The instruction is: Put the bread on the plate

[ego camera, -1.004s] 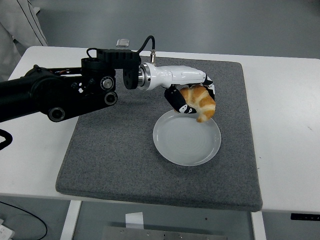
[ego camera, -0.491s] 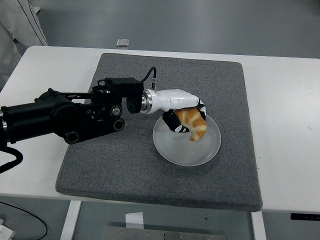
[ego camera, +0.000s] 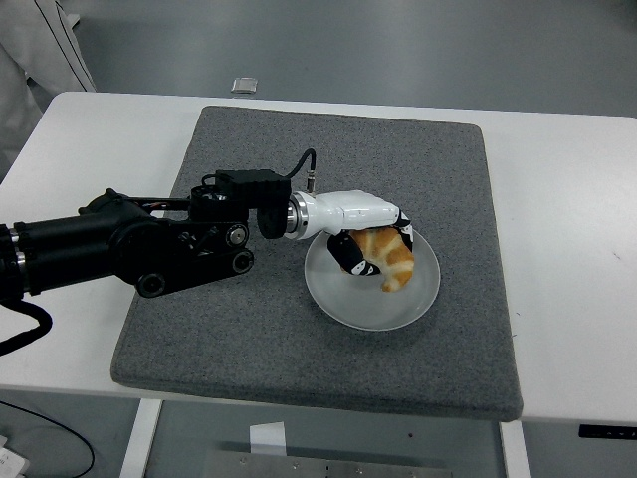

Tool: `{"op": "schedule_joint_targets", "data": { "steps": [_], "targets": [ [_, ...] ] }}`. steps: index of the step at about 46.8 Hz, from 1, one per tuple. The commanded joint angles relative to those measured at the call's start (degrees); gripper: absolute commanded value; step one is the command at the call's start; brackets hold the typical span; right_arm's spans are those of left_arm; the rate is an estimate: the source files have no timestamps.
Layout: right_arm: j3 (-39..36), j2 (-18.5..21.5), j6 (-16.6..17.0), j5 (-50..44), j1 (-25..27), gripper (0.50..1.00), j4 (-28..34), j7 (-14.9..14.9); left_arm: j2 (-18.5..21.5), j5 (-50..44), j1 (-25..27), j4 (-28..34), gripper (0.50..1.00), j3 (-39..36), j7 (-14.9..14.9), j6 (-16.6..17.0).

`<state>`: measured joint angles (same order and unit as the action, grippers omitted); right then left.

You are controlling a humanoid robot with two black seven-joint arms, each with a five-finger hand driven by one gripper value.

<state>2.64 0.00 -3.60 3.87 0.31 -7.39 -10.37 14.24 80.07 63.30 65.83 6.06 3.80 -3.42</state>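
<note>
A gray mat (ego camera: 249, 329) covers the middle of the white tabletop (ego camera: 567, 249), with a small silvery object (ego camera: 244, 85) beyond the mat's far edge and a person's pale sleeve (ego camera: 40, 50) at the top left corner. The left robot hand (ego camera: 366, 249) reaches over the white plate (ego camera: 348, 299) on the mat, its fingers curled around the bread (ego camera: 390, 257), with nothing else near the plate. The bread, a golden croissant, is over the plate's far right part, its long axis running from far-left down to near-right, the free tip pointing toward the plate's near rim.

Your left hand (ego camera: 366, 249) drops from above the plate's (ego camera: 338, 299) far rim, carrying the croissant (ego camera: 388, 259) down, seemingly touching it now.
</note>
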Motion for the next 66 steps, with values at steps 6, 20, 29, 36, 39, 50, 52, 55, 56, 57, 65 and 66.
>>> {"op": "schedule_joint_targets", "data": {
  "steps": [6, 20, 29, 36, 39, 50, 52, 55, 56, 57, 65, 66],
  "targets": [
    [0.00, 0.00, 0.00, 0.00, -0.05, 0.932, 0.00, 0.00, -0.09, 0.00, -0.02, -0.62, 0.500, -0.70, 0.07, -0.01],
    [0.00, 0.00, 0.00, 0.00, 0.04, 0.932, 0.01, 0.00, -0.44, -0.09, -0.72, -0.53, 0.500, -0.62, -0.02, -0.01],
    [0.00, 0.00, 0.00, 0.00, -0.05, 0.932, 0.01, 0.00, -0.35, -0.53, -0.81, -0.44, 0.615, -0.53, -0.02, -0.01],
    [0.00, 0.00, 0.00, 0.00, 0.04, 0.932, 0.01, 0.00, -0.09, -1.06, -0.72, -0.27, 0.735, -0.26, -0.02, 0.08],
    [0.00, 0.00, 0.00, 0.00, -0.05, 0.932, 0.01, 0.00, 0.00, -1.14, -0.72, -0.18, 0.782, -0.18, -0.02, 0.08],
    [0.00, 0.00, 0.00, 0.00, -0.05, 0.932, 0.01, 0.00, 0.44, -3.60, -0.64, 0.09, 0.994, 0.44, -0.02, 0.08],
    [0.00, 0.00, 0.00, 0.00, 0.04, 0.932, 0.01, 0.00, 0.53, -4.92, -0.55, 0.09, 0.996, 0.53, -0.10, 0.08],
    [0.00, 0.00, 0.00, 0.00, 0.04, 0.932, 0.00, 0.00, 0.88, -7.02, -0.55, 0.26, 0.996, 0.62, -0.10, -0.01],
    [0.00, 0.00, 0.00, 0.00, -0.05, 0.932, 0.01, 0.00, 1.06, -7.73, -0.55, 0.35, 0.999, 0.70, -0.10, -0.01],
    [0.00, 0.00, 0.00, 0.00, -0.05, 0.932, 0.01, 0.00, 1.32, -8.43, -0.55, 0.44, 0.999, 0.79, -0.10, -0.10],
    [0.00, 0.00, 0.00, 0.00, -0.05, 0.932, 0.00, 0.00, 2.73, -11.34, -0.20, 2.37, 0.999, 1.49, -0.19, -0.71],
    [0.00, 0.00, 0.00, 0.00, -0.05, 0.932, -0.08, 0.00, 2.90, -11.51, -0.20, 2.63, 0.999, 1.67, -0.19, -0.80]
  ]
}}
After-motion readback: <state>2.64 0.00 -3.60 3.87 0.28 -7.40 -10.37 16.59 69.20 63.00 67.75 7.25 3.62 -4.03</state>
